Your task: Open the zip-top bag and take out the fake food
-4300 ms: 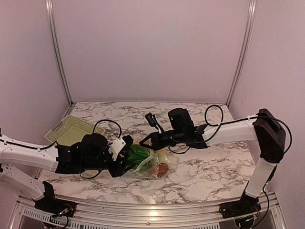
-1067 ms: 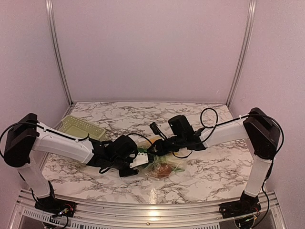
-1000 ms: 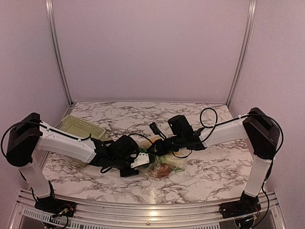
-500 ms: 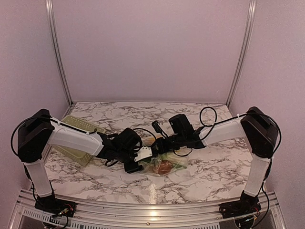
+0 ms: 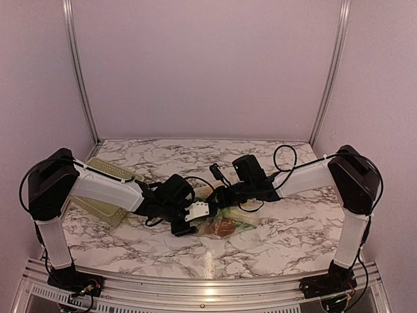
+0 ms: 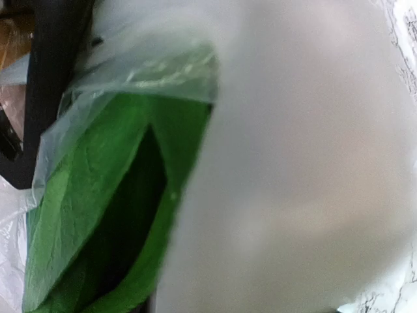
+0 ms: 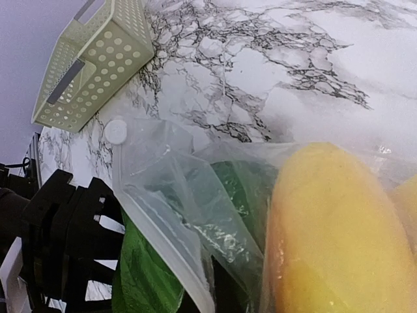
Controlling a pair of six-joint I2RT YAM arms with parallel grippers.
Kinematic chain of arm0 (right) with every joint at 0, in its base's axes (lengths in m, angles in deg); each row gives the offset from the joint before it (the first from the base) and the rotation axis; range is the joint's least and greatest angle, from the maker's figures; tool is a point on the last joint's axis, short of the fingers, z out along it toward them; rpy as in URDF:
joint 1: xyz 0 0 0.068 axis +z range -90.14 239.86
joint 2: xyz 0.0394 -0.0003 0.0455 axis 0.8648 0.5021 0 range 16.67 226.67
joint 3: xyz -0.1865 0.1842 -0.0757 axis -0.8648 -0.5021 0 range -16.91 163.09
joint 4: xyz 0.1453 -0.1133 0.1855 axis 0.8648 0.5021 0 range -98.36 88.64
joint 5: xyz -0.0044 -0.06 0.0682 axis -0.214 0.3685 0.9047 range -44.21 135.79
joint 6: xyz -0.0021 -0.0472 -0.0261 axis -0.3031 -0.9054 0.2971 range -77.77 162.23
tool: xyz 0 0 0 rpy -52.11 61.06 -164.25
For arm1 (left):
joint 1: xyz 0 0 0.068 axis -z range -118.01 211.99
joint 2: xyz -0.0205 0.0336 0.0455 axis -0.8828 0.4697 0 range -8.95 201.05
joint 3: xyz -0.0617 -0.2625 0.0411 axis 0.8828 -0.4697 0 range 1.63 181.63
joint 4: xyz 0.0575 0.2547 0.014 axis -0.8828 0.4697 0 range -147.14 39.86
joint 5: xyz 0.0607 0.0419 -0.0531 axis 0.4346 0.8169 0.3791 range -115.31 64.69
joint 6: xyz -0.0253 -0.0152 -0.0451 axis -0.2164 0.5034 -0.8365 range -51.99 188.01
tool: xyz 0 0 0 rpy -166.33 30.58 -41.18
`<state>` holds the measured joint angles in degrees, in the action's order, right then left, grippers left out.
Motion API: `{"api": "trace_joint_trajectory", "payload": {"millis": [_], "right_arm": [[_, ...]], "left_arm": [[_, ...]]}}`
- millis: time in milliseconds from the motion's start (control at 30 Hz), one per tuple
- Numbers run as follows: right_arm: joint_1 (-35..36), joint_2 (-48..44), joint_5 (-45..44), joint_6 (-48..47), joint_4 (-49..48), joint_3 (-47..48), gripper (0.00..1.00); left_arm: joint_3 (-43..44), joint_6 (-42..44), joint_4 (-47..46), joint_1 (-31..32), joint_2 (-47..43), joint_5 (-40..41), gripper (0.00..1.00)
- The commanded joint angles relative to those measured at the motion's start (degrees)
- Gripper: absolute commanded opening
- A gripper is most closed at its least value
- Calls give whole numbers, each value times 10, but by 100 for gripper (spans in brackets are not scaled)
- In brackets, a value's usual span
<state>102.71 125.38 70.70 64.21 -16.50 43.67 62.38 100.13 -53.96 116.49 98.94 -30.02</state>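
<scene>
The marble counter (image 5: 300, 228) carried a pale green basket (image 5: 104, 210) by its left edge and the zip-top bag (image 5: 238, 222) near its middle, somewhat toward the near edge. The fake food (image 5: 224, 226) sat inside the bag, a yellow mango (image 7: 326, 235) and a green vegetable (image 6: 78, 195) among it. The left tool (image 5: 199, 220) and right tool (image 5: 220, 197) met at the bag's mouth; whether either was spread or pinching film could not be told. Taking out the green vegetable seemed the step in hand. Next, the left tool needed to grip it and draw it out.

Zip-top bag (image 5: 246, 223) holding fake food (image 5: 225, 227), basket (image 5: 98, 210) to its left
</scene>
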Motion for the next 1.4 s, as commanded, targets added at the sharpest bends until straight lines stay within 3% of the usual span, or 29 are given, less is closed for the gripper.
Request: {"api": "trace_joint_trajectory", "payload": {"millis": [0,133,233,400,533,733,833,1100,1367], "right_arm": [[-2,12,-34,-14,37,1,0],[-3,35,-56,-21,54,16,0],[-2,45,-26,-20,44,10,0],[0,-10,37,11,-32,-41,0],[5,-51,58,19,-53,-45,0],[7,-57,63,29,-49,-34,0],[7,-53,54,30,-41,-30,0],[7,-54,55,30,-38,-38,0],[7,-53,59,26,-34,-40,0]], "left_arm": [[-46,8,20,24,-5,-28,63],[-72,-11,-17,25,-61,-28,62],[-95,-24,-57,25,-128,-24,61],[-161,-40,-148,24,-247,37,61],[-172,-19,-152,24,-281,44,60],[-168,15,-144,37,-257,44,59],[-164,43,-146,51,-227,83,60],[-137,93,-166,54,-151,138,74],[-108,113,-197,48,-92,157,75]]}}
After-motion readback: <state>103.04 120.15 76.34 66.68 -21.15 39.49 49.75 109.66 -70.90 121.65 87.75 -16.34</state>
